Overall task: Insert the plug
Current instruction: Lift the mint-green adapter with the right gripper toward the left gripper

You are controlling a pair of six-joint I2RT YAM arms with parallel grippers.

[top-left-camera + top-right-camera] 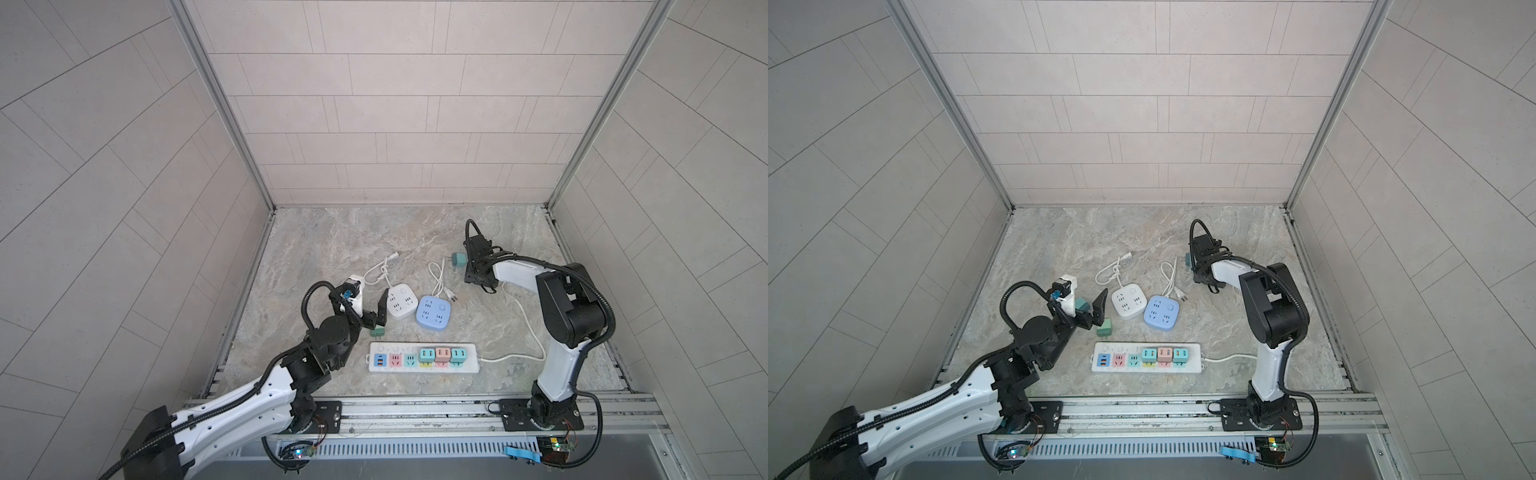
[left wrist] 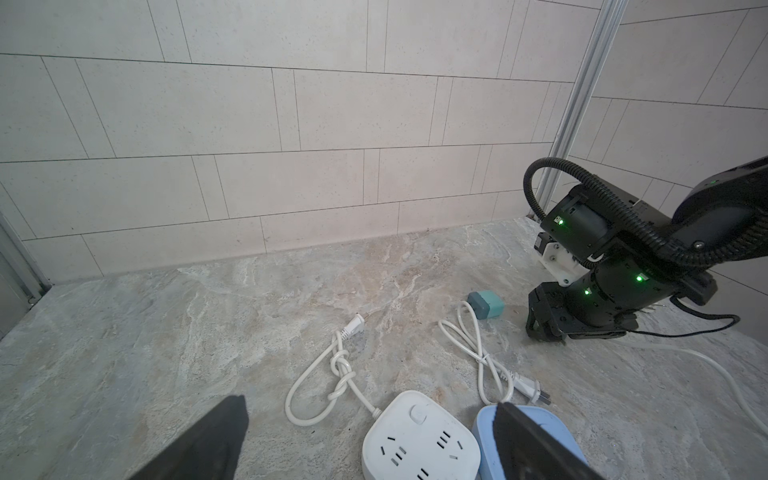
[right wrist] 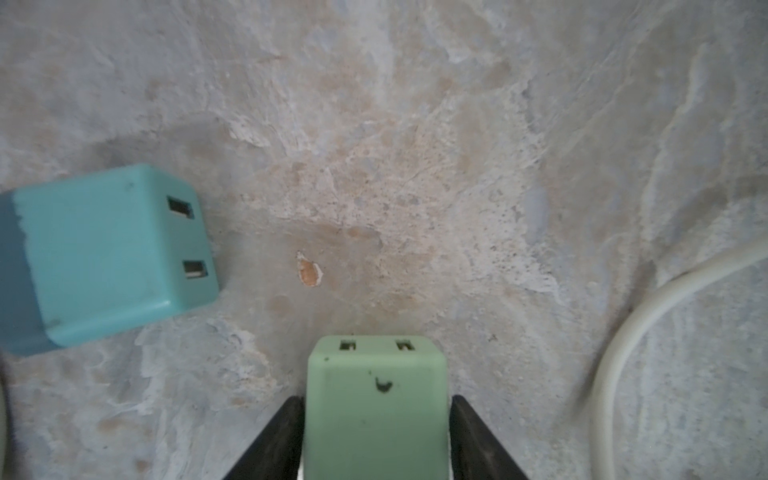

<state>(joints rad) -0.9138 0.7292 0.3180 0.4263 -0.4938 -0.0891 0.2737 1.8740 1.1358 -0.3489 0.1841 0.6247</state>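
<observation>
The right gripper (image 3: 376,401) is clamped on a pale green cube-shaped plug adapter (image 3: 376,419), with a black finger pressed against each of its sides. The held plug sits low over the grey marbled stone counter (image 3: 415,166) toward its back right, near a teal cube adapter (image 3: 112,253) lying on its side; whether the plug touches the surface is unclear. A thick white cable (image 3: 623,345) curves past on the other side. In a top view, the long white power strip (image 1: 471,357) lies at the front of the counter, well apart from that gripper. The left gripper (image 2: 370,402) hangs with its jaws spread wide to the left of a white square socket block (image 2: 419,440) and a blue square socket block (image 1: 434,313).
</observation>
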